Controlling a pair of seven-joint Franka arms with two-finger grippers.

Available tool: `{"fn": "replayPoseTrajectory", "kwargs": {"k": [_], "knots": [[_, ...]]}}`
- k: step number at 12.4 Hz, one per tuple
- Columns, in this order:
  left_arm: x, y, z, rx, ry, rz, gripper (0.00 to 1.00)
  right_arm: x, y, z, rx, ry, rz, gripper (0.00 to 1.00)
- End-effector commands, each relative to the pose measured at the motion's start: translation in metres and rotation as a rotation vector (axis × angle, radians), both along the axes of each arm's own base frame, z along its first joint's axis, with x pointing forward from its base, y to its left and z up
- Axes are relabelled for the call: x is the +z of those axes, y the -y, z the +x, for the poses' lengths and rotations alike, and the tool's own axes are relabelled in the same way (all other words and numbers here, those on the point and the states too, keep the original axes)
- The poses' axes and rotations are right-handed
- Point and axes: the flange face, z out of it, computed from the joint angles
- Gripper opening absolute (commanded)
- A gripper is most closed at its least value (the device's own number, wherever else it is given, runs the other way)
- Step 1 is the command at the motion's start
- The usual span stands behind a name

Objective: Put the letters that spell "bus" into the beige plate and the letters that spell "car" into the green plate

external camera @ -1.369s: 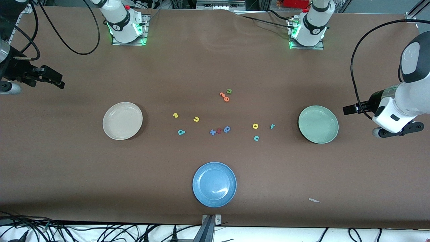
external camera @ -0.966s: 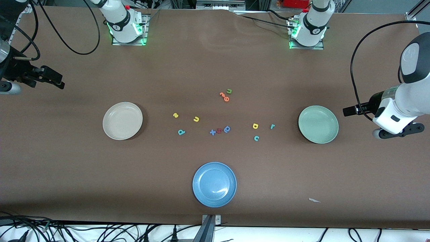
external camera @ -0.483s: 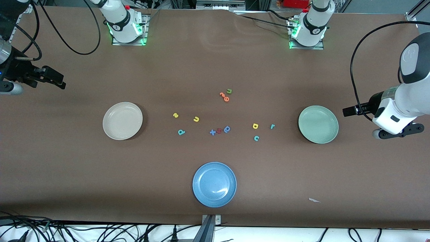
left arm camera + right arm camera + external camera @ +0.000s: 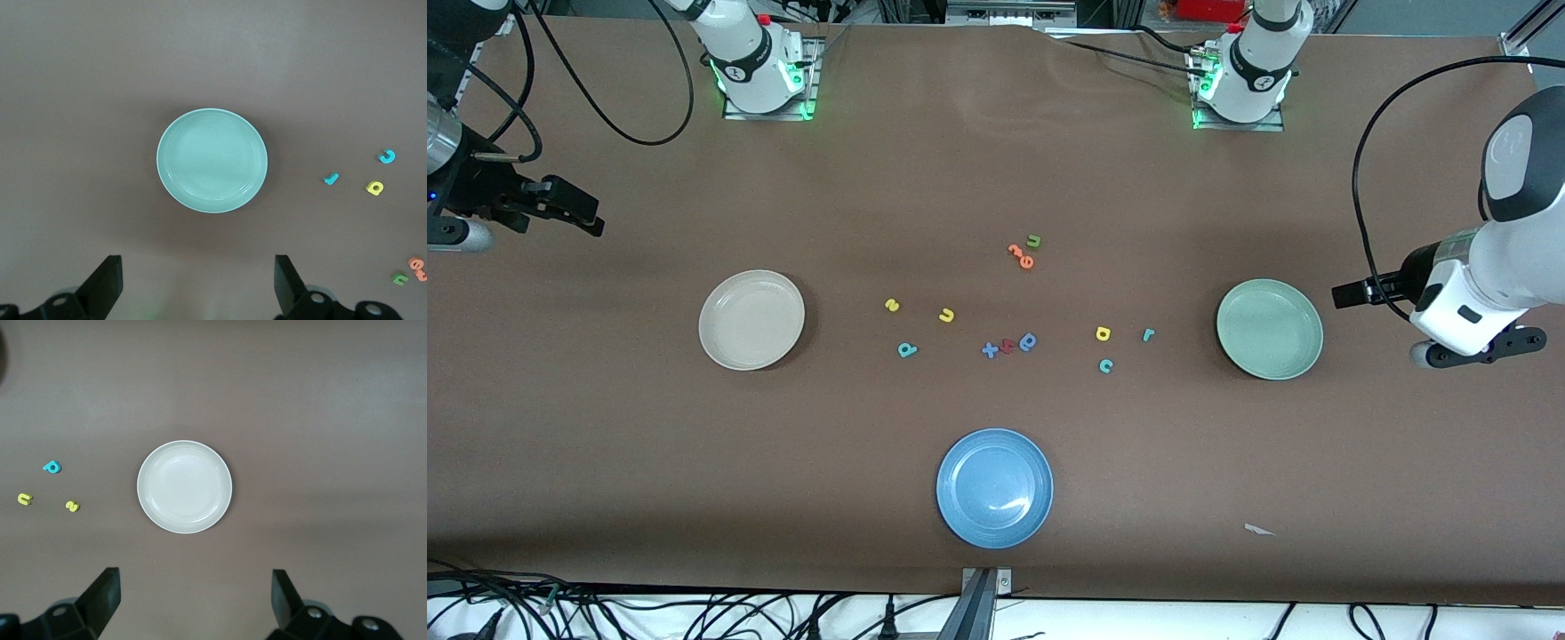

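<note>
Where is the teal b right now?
In the front view the teal b lies on the table, between the beige plate and the blue x, slightly nearer the camera than the yellow s and yellow u.

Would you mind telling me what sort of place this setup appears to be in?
Most likely a robotics lab. Two arm bases are bolted along a table under brown sheeting, loose cables trail past its edge, and only foam letters and plates are set out.
</note>
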Motion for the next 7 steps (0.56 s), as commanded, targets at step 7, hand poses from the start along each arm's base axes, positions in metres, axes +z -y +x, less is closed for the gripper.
{"fn": "replayPoseTrajectory", "kwargs": {"k": [7], "knots": [[-0.0024,0.002,0.0031,-0.021,0.002,0.008,1.0,-0.0013,-0.0011,-0.0031,0.004,0.003,-0.016,1.0]]}}
